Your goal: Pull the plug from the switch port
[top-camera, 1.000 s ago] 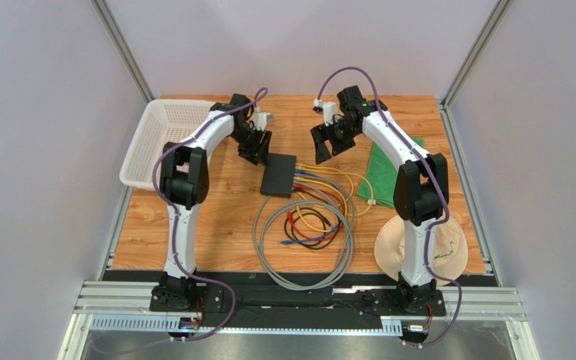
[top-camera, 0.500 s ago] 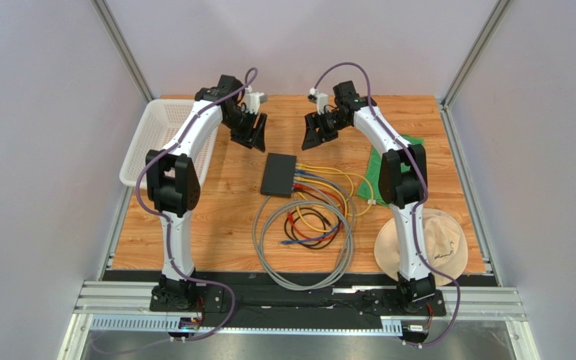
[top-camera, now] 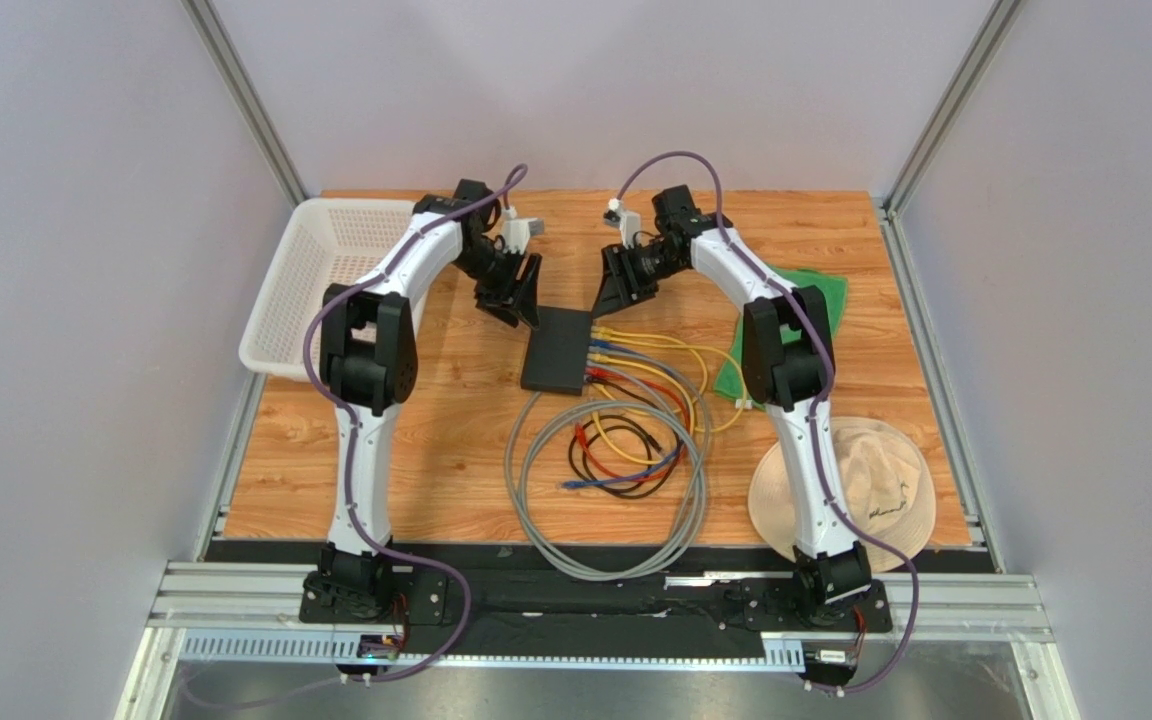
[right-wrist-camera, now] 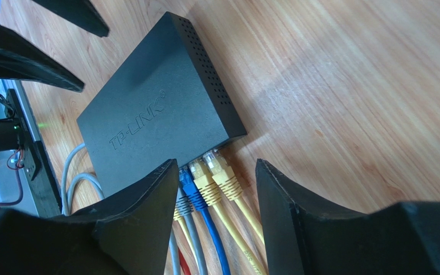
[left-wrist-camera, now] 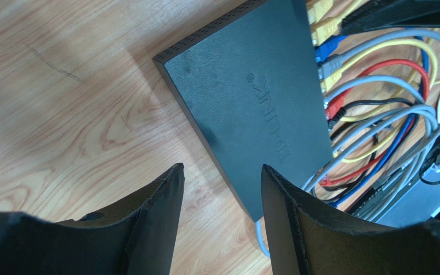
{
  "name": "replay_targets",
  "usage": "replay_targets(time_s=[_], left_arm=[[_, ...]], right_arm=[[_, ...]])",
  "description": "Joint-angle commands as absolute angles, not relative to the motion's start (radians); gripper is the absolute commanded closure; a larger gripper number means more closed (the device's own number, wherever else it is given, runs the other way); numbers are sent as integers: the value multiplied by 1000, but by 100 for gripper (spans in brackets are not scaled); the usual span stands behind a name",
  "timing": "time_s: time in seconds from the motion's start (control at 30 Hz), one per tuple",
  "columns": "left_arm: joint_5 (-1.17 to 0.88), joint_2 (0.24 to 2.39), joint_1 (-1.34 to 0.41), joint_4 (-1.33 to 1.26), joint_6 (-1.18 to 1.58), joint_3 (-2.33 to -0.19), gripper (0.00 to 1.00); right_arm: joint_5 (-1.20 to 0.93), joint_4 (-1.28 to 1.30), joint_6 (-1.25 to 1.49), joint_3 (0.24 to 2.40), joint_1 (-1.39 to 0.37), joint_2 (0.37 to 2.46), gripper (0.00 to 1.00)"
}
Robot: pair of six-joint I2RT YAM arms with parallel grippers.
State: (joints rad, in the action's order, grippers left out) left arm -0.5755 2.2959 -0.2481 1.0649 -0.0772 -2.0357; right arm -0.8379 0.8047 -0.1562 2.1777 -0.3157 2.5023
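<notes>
Wooden tabletop (top-camera: pixel 432 435), pretty busy. Black switch (top-camera: pixel 558 350) lies flat around the middle, with a tangle of cables (top-camera: pixel 630 438) (grey, yellow, red, blue, black) looping off its right side toward the near edge. White mesh basket (top-camera: pixel 334 240) sits in the far left corner, a green cloth (top-camera: pixel 830 293) on the right, and a beige hat (top-camera: pixel 890 503) near the right front corner.

The switch (top-camera: pixel 558 350) lies mid-worktop (top-camera: pixel 432 450), its plugs (right-wrist-camera: pixel 208 175) along its right edge and their cables (top-camera: pixel 608 495) coiled just in front of it, toward the arm bases. The basket (top-camera: pixel 312 270) sits well to the switch's left, the cloth (top-camera: pixel 823 293) to its right, and the hat (top-camera: pixel 845 495) farther right and forward. The left end effector (top-camera: pixel 513 296) hangs just behind the switch's left rear corner, the right end effector (top-camera: pixel 615 285) behind its right rear corner.
</notes>
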Motion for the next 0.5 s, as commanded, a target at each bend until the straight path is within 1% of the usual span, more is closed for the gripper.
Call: replay_targets(time_s=[0.0,0.23,0.47], left_arm=[[-606,2313,-252,1077,-115,-2075,40],[-594,2322,-275,1081,-120,-2045,41],[-587,2345,-281,1103,-127,-2037,44]], right_arm=[[-877,792,-196,2166,-334,2499,45],[-903,824,-221,2123,-348,2511,47],[-893,831,-235,2022,-357,2459,47]])
